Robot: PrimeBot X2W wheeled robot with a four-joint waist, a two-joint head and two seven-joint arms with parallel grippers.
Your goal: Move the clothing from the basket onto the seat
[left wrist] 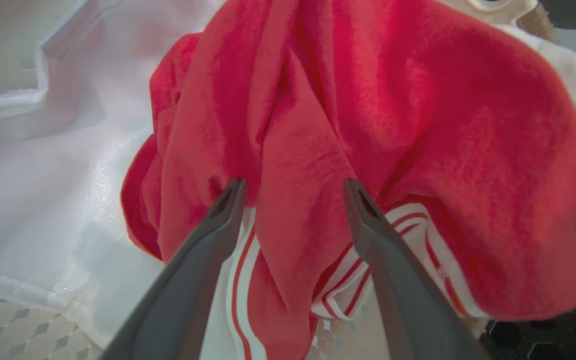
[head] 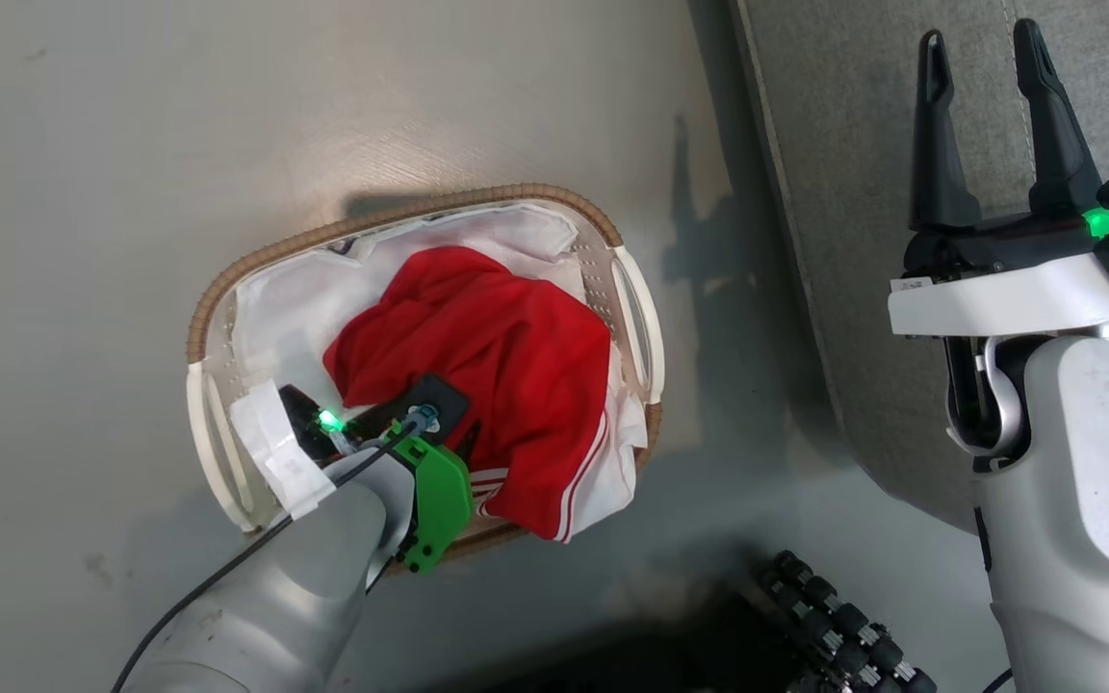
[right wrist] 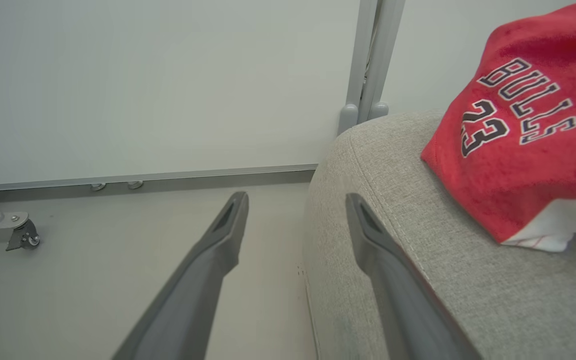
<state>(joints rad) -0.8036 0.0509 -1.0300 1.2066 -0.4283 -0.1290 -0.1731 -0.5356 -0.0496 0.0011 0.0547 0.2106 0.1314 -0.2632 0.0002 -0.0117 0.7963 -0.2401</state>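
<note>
Red striped garment (left wrist: 443,125) lies bunched toward the basket's (head: 420,212) right edge, our left gripper (left wrist: 294,187) wide open astride a fold, gripping nothing, so we should push deeper before closing.

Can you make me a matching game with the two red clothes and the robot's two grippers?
1 striped red garment
2 BULLS 23 jersey
3 left gripper
4 right gripper

A lying on the seat
B lying in the basket
C open, empty, at the seat's edge
D open, fingers astride a red fold

Pairs: 1-B, 2-A, 3-D, 4-C
</note>
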